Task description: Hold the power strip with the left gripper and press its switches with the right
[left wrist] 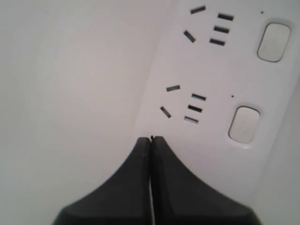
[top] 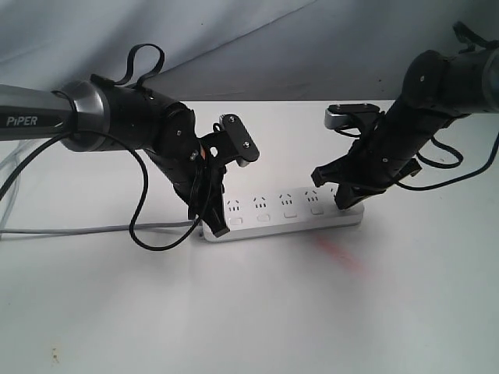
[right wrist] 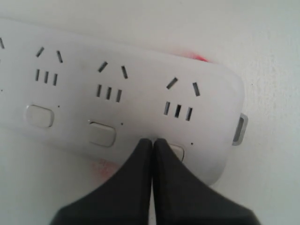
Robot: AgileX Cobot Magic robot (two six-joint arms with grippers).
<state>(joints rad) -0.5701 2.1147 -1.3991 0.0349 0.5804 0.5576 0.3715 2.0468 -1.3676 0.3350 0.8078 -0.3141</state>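
The white power strip (top: pixel 284 212) lies across the table's middle, its thin grey cord (top: pixel 86 229) running off to the left. My left gripper (top: pixel 219 228) is shut and empty, tips pressed down on the strip's left end (left wrist: pixel 197 140); its fingertips (left wrist: pixel 143 145) meet at the strip's edge. My right gripper (top: pixel 345 200) is shut too, its tips (right wrist: pixel 153 142) resting on the last switch (right wrist: pixel 178 151) at the strip's right end and covering most of it. Other switches (right wrist: pixel 102 134) (left wrist: pixel 243 124) show uncovered.
A faint red smudge (top: pixel 339 255) marks the white table (top: pixel 249 312) in front of the strip. Black cables (top: pixel 144 226) loop from the left arm down to the tabletop. A grey backdrop (top: pixel 312 39) rises behind the table.
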